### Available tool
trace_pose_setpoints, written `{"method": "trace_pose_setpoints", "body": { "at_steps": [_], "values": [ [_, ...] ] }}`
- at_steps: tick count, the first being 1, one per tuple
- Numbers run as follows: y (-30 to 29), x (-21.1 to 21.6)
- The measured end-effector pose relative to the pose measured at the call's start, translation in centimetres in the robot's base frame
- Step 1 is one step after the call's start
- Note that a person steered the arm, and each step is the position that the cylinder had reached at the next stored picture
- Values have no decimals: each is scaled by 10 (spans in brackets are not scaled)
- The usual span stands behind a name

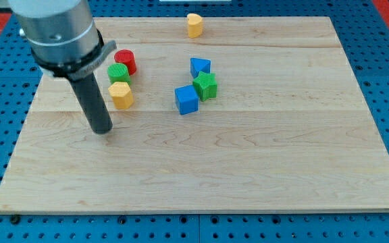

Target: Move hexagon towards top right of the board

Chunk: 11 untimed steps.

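A yellow hexagon block (121, 94) lies on the wooden board (248, 162) in its upper left part. A green round block (117, 73) touches its top side, and a red cylinder (125, 61) sits just above that. My tip (102, 130) rests on the board just below and left of the yellow hexagon, a short gap apart from it. The rod's thick grey body hides the board's top left corner.
Near the middle a blue cube (186, 99), a green ridged block (205, 86) and a blue wedge-shaped block (200, 67) sit close together. Another yellow block (194, 25) stands at the board's top edge, its shape unclear. A blue pegboard surrounds the board.
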State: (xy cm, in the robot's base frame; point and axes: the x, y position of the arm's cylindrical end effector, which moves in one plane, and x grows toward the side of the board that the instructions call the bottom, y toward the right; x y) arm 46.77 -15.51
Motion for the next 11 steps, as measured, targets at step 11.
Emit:
{"method": "trace_pose_setpoints", "body": {
  "at_steps": [11],
  "values": [
    [261, -198]
  ]
}}
